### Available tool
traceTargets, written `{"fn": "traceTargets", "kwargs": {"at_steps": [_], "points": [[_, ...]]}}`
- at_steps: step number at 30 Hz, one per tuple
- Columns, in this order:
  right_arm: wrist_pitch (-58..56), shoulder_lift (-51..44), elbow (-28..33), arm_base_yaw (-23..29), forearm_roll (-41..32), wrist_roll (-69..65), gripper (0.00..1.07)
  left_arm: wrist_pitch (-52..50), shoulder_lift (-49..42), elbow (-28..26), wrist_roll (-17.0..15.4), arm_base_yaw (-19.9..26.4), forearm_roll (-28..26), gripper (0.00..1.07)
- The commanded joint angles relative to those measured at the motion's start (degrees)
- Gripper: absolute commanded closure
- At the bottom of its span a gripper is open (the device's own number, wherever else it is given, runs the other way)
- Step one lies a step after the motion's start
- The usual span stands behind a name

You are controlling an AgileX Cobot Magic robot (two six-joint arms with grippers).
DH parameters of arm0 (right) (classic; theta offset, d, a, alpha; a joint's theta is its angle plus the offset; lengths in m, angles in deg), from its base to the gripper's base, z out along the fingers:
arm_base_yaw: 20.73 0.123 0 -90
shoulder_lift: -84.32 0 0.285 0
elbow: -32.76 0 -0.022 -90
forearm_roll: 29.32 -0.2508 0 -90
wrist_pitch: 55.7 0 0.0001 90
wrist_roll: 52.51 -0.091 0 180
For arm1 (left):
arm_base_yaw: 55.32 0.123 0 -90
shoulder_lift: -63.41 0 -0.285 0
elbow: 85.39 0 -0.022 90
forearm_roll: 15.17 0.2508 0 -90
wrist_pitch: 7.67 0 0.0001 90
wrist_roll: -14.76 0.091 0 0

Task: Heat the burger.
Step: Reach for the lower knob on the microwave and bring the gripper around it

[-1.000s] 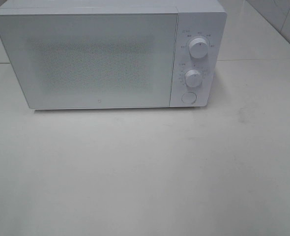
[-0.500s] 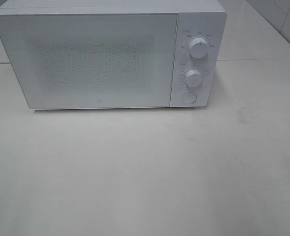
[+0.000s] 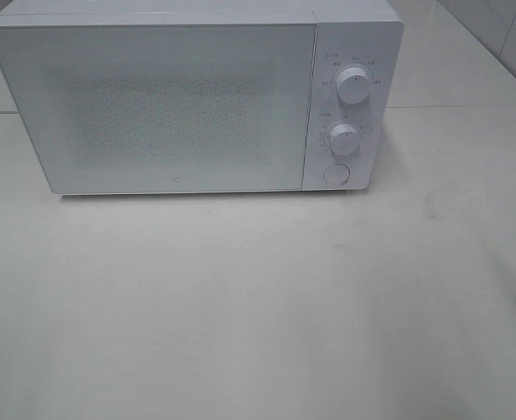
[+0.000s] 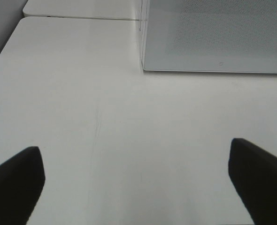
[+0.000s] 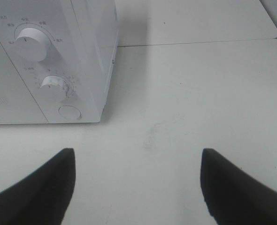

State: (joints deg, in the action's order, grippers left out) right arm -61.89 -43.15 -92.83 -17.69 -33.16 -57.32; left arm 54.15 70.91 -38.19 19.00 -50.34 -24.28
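Note:
The burger is out of view in every frame. A white microwave [image 3: 153, 105] stands at the back of the table with its door shut; nothing shows through the speckled window. The left wrist view takes in the door's lower corner [image 4: 213, 33]. My left gripper [image 4: 134, 154] hovers open over bare table in front of that corner, holding nothing. My right gripper [image 5: 138, 154] is open and empty as well, high over the table just right of the microwave's control panel [image 5: 44, 70]. Only a sliver of my right gripper appears in the exterior high view.
The control panel carries an upper knob [image 3: 352, 85], a lower knob [image 3: 344, 138] and a round button [image 3: 334, 173]. The white table [image 3: 258, 306] spreads in front of the microwave. A seam between tabletops runs behind it [image 5: 195, 42].
A thin dark sliver has appeared at the right edge of the exterior high view. The microwave and its knobs have not moved.

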Motion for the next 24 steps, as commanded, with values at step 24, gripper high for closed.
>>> {"fn": "traceTargets", "kwargs": {"at_steps": [24], "points": [[42.6,31.7,6.1,8.9,-9.4,6.8,0.35,-0.7,-1.3,0.2,-0.3,0.2,-0.3,0.06]]}}
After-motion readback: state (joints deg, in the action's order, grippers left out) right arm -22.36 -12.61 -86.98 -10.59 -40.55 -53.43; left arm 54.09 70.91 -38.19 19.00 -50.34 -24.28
